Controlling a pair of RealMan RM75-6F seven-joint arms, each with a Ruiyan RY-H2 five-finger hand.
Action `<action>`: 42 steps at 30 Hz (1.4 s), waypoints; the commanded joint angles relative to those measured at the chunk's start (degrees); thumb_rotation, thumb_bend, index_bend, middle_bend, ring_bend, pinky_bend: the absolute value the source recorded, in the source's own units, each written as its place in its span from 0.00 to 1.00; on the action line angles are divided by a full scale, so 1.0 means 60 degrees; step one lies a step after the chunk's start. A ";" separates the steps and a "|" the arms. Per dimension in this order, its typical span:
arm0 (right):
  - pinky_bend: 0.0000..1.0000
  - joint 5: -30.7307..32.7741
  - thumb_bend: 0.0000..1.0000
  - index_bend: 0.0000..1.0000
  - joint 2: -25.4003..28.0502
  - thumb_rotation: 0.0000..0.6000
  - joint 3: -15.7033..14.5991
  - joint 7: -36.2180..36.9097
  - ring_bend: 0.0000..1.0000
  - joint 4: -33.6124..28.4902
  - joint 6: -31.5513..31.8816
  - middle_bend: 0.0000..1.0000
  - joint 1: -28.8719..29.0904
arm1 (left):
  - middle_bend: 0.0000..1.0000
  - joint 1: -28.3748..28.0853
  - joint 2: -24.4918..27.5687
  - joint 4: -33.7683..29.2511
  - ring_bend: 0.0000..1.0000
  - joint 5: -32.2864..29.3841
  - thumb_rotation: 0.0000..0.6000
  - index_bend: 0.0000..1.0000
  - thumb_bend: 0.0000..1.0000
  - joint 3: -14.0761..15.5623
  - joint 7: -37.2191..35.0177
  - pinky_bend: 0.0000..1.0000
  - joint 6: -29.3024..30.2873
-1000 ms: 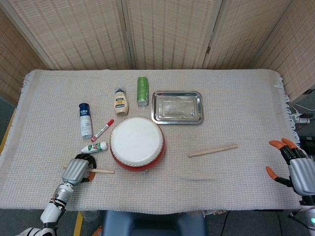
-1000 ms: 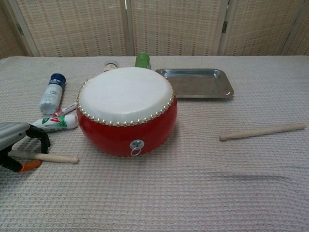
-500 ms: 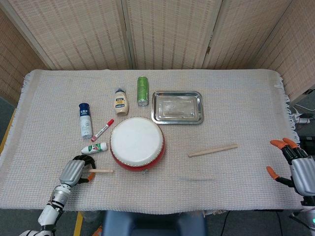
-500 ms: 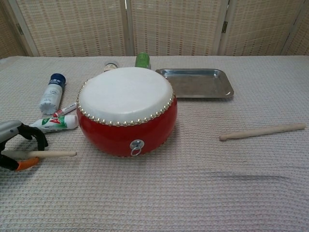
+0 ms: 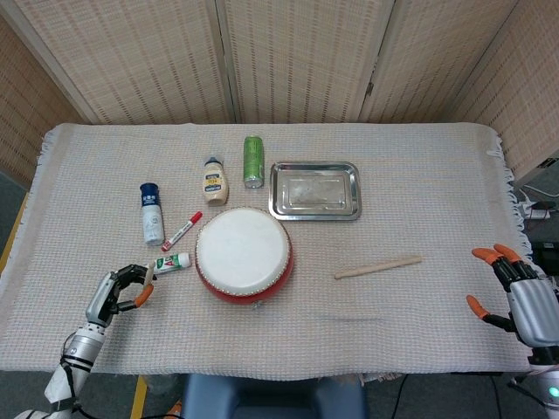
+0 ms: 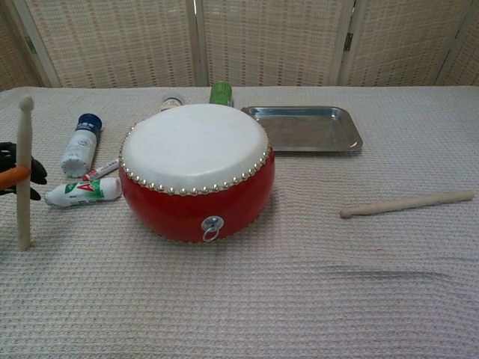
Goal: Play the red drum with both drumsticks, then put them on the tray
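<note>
The red drum (image 5: 243, 255) with its white skin stands at the middle of the table, also seen in the chest view (image 6: 196, 170). My left hand (image 5: 118, 292) is to the drum's left and holds one wooden drumstick (image 6: 25, 138) upright, its lower end close to the cloth; only the fingers (image 6: 15, 173) show in the chest view. The other drumstick (image 5: 377, 266) lies on the cloth right of the drum (image 6: 408, 203). Behind the drum sits the empty metal tray (image 5: 314, 189). My right hand (image 5: 515, 295) hovers past the table's right edge, fingers spread, holding nothing.
Left of the drum lie a toothpaste tube (image 5: 167, 261), a red marker (image 5: 182, 230) and a blue-capped white bottle (image 5: 152, 214). A sauce bottle (image 5: 214, 181) and a green can (image 5: 253, 161) lie behind the drum, left of the tray. A folding screen closes the back.
My left hand has lifted the drumstick from lying flat on the cloth to standing upright. The right hand has barely moved.
</note>
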 commanded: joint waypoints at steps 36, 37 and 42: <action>0.25 0.0105 0.19 0.22 0.0009 1.00 0.0051 0.0177 0.09 0.0060 -0.0186 0.20 0.0091 | 0.62 -0.0227 -0.0495 0.1645 0.60 0.0037 1.00 0.55 0.48 0.0447 -0.6492 0.65 -0.0061; 0.25 0.0100 0.19 0.22 0.0010 1.00 0.0053 0.0182 0.09 0.0057 -0.0181 0.20 0.0091 | 0.63 -0.0179 -0.0517 0.1548 0.61 -0.0014 1.00 0.56 0.48 0.0403 -0.6118 0.66 0.0031; 0.25 0.0051 0.19 0.22 0.0022 1.00 0.0048 0.0209 0.09 0.0042 -0.0149 0.20 0.0093 | 0.67 0.0047 -0.0522 0.1096 0.64 -0.0024 1.00 0.61 0.43 0.0314 -0.4626 0.68 0.0497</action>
